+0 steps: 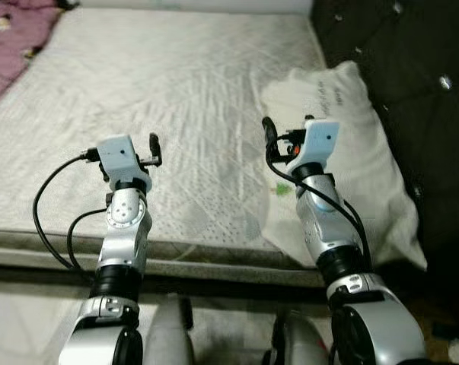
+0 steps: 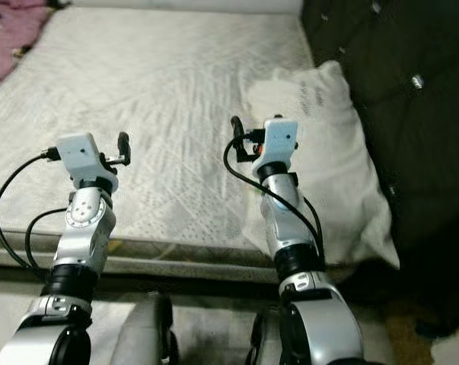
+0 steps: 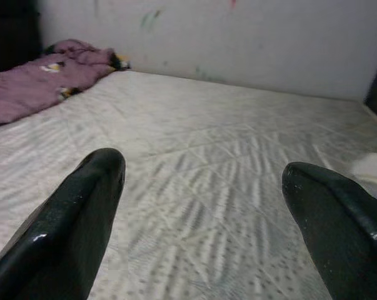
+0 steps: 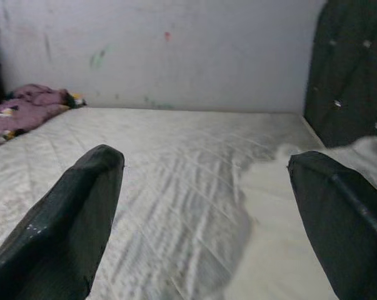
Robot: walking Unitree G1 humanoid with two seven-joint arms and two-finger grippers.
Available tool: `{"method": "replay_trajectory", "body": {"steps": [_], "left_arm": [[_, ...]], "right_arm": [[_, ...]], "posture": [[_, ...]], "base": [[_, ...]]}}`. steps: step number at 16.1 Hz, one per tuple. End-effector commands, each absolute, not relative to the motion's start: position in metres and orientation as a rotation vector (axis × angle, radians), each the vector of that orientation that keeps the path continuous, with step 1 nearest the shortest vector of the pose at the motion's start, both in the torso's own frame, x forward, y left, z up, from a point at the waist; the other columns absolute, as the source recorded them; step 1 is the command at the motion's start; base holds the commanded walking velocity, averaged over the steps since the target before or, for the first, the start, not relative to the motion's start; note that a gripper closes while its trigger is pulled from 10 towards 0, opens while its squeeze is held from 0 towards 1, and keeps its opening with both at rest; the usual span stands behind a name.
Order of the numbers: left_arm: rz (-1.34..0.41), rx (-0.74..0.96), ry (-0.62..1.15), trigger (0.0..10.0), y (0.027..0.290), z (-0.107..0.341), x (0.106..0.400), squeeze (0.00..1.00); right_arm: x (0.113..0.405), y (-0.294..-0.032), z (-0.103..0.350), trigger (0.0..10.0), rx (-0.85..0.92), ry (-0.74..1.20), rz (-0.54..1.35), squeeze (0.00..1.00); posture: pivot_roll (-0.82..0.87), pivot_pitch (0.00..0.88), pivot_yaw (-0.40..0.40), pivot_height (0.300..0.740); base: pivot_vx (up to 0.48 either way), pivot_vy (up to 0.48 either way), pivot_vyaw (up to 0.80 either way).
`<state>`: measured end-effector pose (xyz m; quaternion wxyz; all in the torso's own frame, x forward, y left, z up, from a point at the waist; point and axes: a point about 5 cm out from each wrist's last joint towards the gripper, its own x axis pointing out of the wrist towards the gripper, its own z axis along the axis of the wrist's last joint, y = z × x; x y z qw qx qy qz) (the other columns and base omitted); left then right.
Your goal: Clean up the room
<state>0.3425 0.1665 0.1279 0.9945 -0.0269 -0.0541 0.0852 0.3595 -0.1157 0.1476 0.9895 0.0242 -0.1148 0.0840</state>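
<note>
Bare mattress [image 1: 176,114] ahead of you; the white pillow [image 1: 358,152] lies beside the headboard [image 1: 412,91]. Both end effectors, left [image 3: 201,206] and right [image 4: 207,206], gape wide, empty. Soft, light: pinch a corner.

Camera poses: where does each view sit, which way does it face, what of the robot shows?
Left eye, right eye: on the head, facing forward and down at the mattress; both silver arms show, left gripper, right gripper.
Left wrist: looks along its open fingers across the mattress to the wall.
Right wrist: looks along its open fingers toward the wall.
Shared: white pillow, purple blanket, dark headboard.
</note>
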Motion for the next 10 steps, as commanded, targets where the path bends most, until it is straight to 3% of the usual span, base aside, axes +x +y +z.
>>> {"method": "replay_trajectory", "body": {"steps": [1, 10], "left_arm": [[0.157, -0.034, -0.11, 10.0, 0.167, 0.127, 0.343, 0.0], [0.126, -0.022, -0.122, 10.0, 0.158, 0.117, 0.33, 0.0]], "right_arm": [[0.355, -0.118, 0.136, 10.0, 0.042, -0.202, 0.16, 0.0], [0.343, -0.136, 0.117, 10.0, 0.029, -0.151, 0.109, 0.0]], "posture": [[0.07, 0.0, 0.019, 0.74], [0.06, 0.0, 0.0, 0.74]], "base": [[0.0, 0.0, 0.0], [0.0, 0.0, 0.0]]}}
